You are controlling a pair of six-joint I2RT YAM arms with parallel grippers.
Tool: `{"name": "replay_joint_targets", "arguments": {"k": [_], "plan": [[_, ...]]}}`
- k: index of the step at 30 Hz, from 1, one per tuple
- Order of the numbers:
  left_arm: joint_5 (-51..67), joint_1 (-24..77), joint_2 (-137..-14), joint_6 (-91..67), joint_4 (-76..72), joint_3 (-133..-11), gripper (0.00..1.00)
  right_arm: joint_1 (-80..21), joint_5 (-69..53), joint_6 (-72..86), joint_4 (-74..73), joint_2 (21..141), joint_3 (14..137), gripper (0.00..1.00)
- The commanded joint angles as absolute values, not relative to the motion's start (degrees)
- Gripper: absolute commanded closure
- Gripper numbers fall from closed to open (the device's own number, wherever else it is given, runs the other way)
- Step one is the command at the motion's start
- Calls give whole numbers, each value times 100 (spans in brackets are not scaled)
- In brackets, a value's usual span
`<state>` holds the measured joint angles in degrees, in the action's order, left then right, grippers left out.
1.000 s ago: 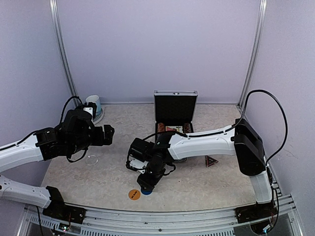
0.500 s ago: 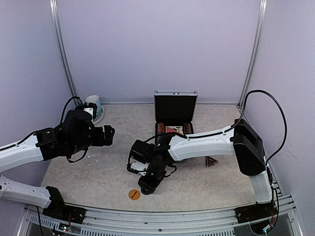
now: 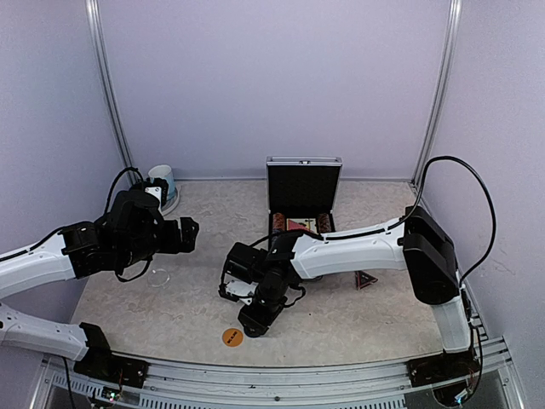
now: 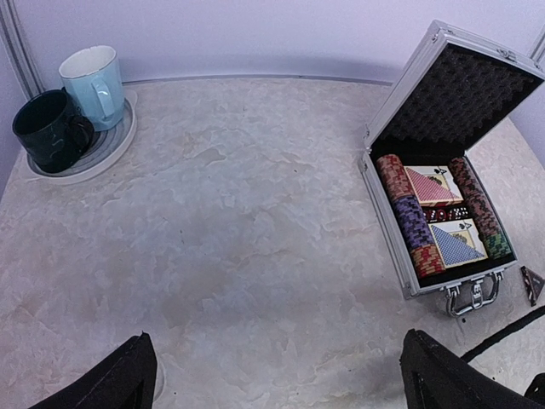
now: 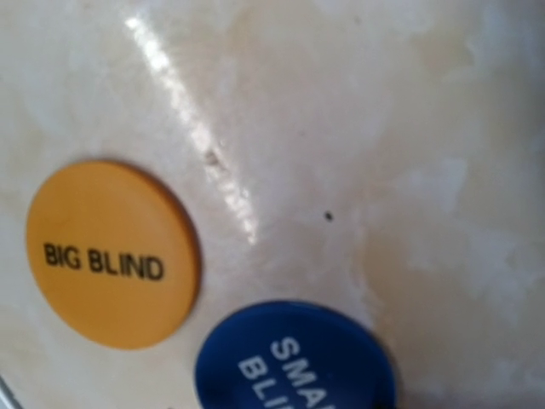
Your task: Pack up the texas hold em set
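Orange button (image 5: pixel 111 254) beside blue button (image 5: pixel 294 358); left claw (image 4: pixel 285 379) released; right claw (image 3: pixel 254 324): cannot tell.

From above, the right gripper's (image 3: pixel 255 322) own body hides how its jaws stand, and the orange round button's (image 3: pixel 232 337) lettering is too small to read. The soft right wrist view cuts the blue round button (image 5: pixel 294 358) at its bottom edge, white lettering incomplete. The left wrist view cuts the left gripper's (image 4: pixel 278 375) dark fingers (image 4: pixel 119 383) at the bottom and the dark triangular marker (image 4: pixel 532 284) at the right.
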<state>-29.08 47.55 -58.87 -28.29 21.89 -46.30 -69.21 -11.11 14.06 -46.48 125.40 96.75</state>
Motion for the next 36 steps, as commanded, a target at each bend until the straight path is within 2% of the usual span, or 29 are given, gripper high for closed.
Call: {"name": "replay_joint_targets", "arguments": {"k": [1,13,19,36], "plan": [[-2892,4720,-5861,-2844,2061,-4596,1,-6952,-1011,1416,-4725,12716,9688,50],[-2865,4720,-5898,-2840,2058,-4641,1,-6967,-906,1288,-4747,12791,9624,43],[-2874,4720,-5932,-2839,2069,-4640,1,-7003,-846,1240,-4745,12864,9590,34],[-2878,4720,-5911,-2856,2048,-4589,1,-7182,-146,1325,-4998,12726,9976,30]]}}
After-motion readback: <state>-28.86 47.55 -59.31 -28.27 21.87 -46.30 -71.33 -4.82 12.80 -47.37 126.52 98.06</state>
